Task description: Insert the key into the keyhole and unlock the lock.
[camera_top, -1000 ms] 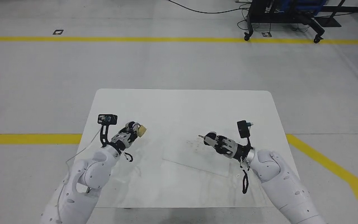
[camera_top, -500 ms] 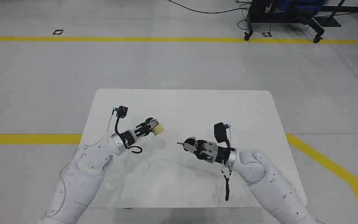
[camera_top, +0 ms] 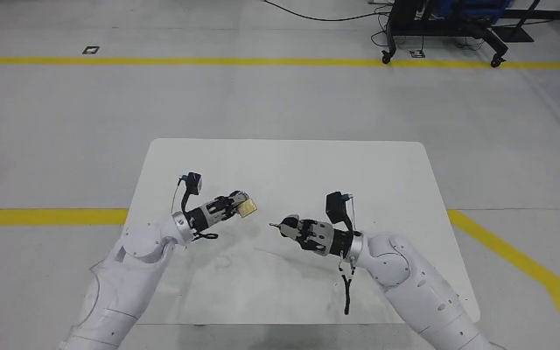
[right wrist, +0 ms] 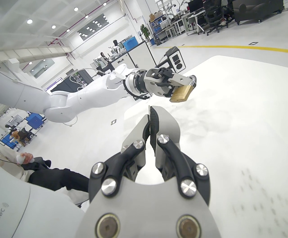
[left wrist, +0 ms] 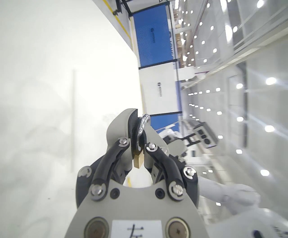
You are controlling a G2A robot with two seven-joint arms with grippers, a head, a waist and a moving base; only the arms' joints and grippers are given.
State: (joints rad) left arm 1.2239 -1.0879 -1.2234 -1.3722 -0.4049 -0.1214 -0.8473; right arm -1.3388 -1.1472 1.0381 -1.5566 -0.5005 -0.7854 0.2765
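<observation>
Left gripper point(right wrist: 187, 81) clamps the lock point(right wrist: 181, 93) by its shackle point(right wrist: 193, 79); brass body likely heavy, rigid (may pivot); right gripper point(camera_top: 293, 228), near the lock, pinches the thin key point(camera_top: 277, 226).

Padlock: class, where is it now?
Top view: the padlock is held above the table, left of centre, by the left gripper, facing the key in the right gripper.

A large robotics lab hall is indicated: yellow floor lines point(camera_top: 262, 60) are painted on a pale glossy floor point(camera_top: 262, 105), blue partition panels point(left wrist: 155, 36) are set up, and workbenches point(right wrist: 191, 22) with office chairs point(right wrist: 214, 17) are seen at upper right.
</observation>
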